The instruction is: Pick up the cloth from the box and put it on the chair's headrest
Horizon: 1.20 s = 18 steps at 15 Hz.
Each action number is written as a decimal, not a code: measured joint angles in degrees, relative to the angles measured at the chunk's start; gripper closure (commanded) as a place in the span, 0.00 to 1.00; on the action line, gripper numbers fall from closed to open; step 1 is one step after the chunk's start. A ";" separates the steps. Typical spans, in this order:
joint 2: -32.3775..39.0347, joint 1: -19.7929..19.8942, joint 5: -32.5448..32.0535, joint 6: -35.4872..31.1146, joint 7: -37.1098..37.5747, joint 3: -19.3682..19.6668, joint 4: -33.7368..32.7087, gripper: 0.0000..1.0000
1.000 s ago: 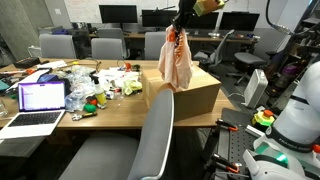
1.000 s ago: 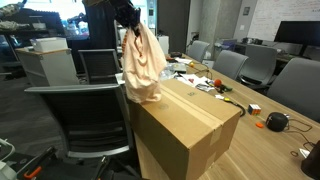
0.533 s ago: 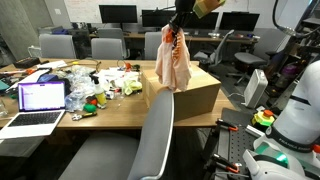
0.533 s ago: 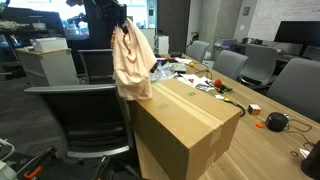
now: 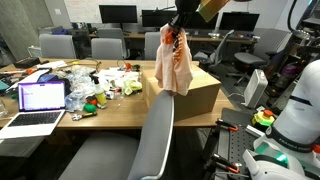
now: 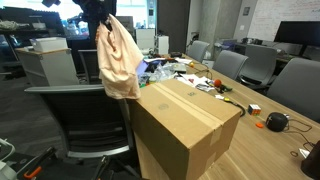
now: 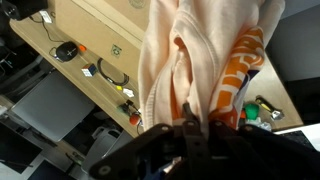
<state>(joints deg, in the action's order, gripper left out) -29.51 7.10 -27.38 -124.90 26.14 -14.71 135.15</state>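
A peach and orange cloth (image 5: pixel 173 63) hangs from my gripper (image 5: pixel 176 27), which is shut on its top. In an exterior view the cloth (image 6: pixel 117 62) hangs in the air over the near edge of the cardboard box (image 6: pixel 185 125), above the grey chair's backrest (image 6: pixel 85 118). In the other exterior view the box (image 5: pixel 195 97) is to the right of the cloth and the chair's headrest (image 5: pixel 158 125) is below it. In the wrist view the cloth (image 7: pixel 200 60) fills the middle, pinched between my fingers (image 7: pixel 190 125).
The wooden table (image 5: pixel 105 112) holds a laptop (image 5: pixel 40 100) and a heap of small colourful items (image 5: pixel 100 85). Several office chairs (image 5: pixel 105 48) stand behind it. Cables and a round black device (image 6: pixel 277 121) lie on the table beyond the box.
My gripper has carried the hanging cloth sideways off the box, toward the chair; the cloth swings a little. Box and chair have not moved.
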 measured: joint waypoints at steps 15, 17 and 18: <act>-0.50 -12.89 8.65 12.68 -19.80 2.21 -1.20 0.98; -0.47 -14.25 10.63 15.16 -24.28 3.39 -1.93 0.98; -0.42 -14.71 11.23 16.47 -26.13 3.78 -2.39 0.98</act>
<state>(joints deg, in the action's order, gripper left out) -29.92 -7.61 -16.15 -108.43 0.01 -10.93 132.76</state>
